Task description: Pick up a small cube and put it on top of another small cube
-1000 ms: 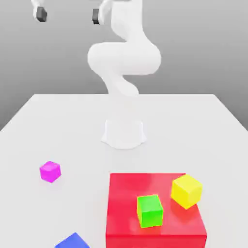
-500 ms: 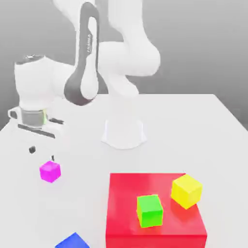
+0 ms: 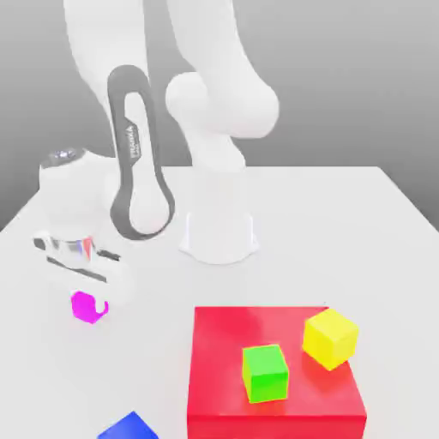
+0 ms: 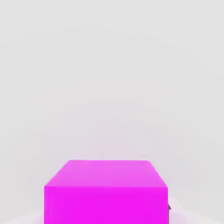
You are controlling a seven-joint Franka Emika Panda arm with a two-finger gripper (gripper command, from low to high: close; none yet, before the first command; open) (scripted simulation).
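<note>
A small magenta cube (image 3: 82,305) (image 4: 105,192) sits on the white table (image 3: 343,223) at the exterior view's left. My gripper (image 3: 87,303) has come down over it and is shut on it, one fingertip (image 3: 102,308) showing at the cube's side. The hand's body hides the cube's top in the exterior view. A small green cube (image 3: 264,373) and a small yellow cube (image 3: 330,337) rest on a big red block (image 3: 223,360) at the front. The hand view looks closely at the magenta cube on the white surface.
A blue cube (image 3: 129,427) lies at the front edge, partly cut off. The arm's white base (image 3: 219,236) stands mid-table behind the red block, and the arm's links reach down over the left side.
The arm swung down from high up to the magenta cube. Half a second ago the open fingers hung just above it; now they have dropped around it and closed.
</note>
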